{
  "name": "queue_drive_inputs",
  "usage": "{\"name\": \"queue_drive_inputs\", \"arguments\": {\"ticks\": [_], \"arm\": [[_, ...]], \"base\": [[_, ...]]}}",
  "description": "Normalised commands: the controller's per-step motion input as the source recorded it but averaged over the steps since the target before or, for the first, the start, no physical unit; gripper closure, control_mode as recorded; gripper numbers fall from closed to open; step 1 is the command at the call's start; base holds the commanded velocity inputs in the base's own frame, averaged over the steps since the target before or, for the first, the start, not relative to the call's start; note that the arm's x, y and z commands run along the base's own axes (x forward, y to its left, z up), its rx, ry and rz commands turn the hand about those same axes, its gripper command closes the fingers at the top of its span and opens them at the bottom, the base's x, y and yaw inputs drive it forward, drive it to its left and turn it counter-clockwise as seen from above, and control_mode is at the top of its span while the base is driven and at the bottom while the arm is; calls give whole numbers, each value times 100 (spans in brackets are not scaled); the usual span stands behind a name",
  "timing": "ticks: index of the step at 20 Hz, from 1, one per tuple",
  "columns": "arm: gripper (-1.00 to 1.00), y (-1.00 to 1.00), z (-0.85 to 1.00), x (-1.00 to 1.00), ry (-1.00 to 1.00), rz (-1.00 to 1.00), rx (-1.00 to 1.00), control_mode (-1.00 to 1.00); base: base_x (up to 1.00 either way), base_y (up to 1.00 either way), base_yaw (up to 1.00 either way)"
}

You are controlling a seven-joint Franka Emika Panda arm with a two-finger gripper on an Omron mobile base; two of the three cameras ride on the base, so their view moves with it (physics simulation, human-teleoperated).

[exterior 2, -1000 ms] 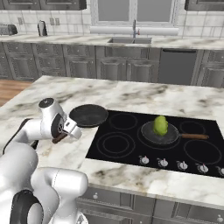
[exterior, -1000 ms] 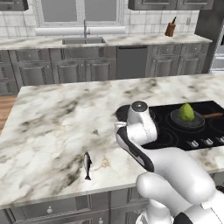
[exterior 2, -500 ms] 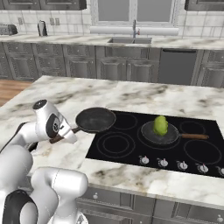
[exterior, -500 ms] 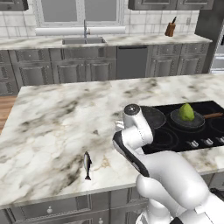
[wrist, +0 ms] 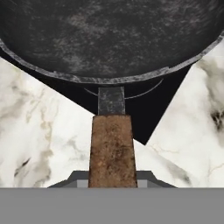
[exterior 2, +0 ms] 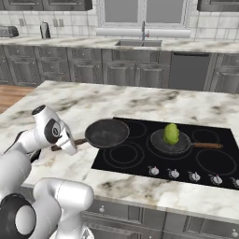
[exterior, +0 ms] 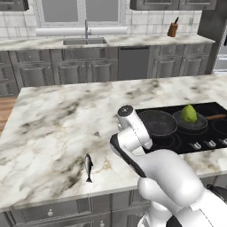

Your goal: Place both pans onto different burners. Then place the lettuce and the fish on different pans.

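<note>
My gripper point(exterior 2: 70, 145) is shut on the brown wooden handle point(wrist: 111, 148) of one dark pan point(exterior 2: 107, 132). That pan hangs level over the left end of the black cooktop point(exterior 2: 140, 161), above its left burners point(exterior 2: 124, 154). In the hand view the pan point(wrist: 109, 39) lies straight ahead, with a cooktop corner and a burner ring arc under it. The other pan point(exterior 2: 158, 144) rests on a middle burner with the yellow-green lettuce point(exterior 2: 171, 133) in it, handle pointing right. The fish point(exterior: 88, 167) lies on the marble counter near its front edge, left of the arm.
Silver knobs point(exterior 2: 184, 175) line the cooktop's front edge. The right burner point(exterior 2: 215, 162) is bare. The marble island point(exterior: 53, 128) stretches wide to the left. A sink point(exterior: 85, 41) and a knife block point(exterior: 173, 29) stand on the far counter.
The held pan has travelled right, from over the marble beside the cooktop to over the cooktop's left burners. The lettuce pan and the fish have stayed put.
</note>
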Motion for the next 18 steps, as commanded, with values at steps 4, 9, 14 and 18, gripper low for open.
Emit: {"name": "queue_drive_inputs", "arguments": {"ticks": [4,9,14,18], "arm": [[100,-9,0,0,0,-19,0,-100],[100,-2,0,0,3,-18,0,-100],[100,-1,0,0,4,-19,0,-100],[100,-3,0,0,4,-16,0,-100]], "base": [[0,0,0],[0,0,0],[0,0,0],[0,0,0]]}}
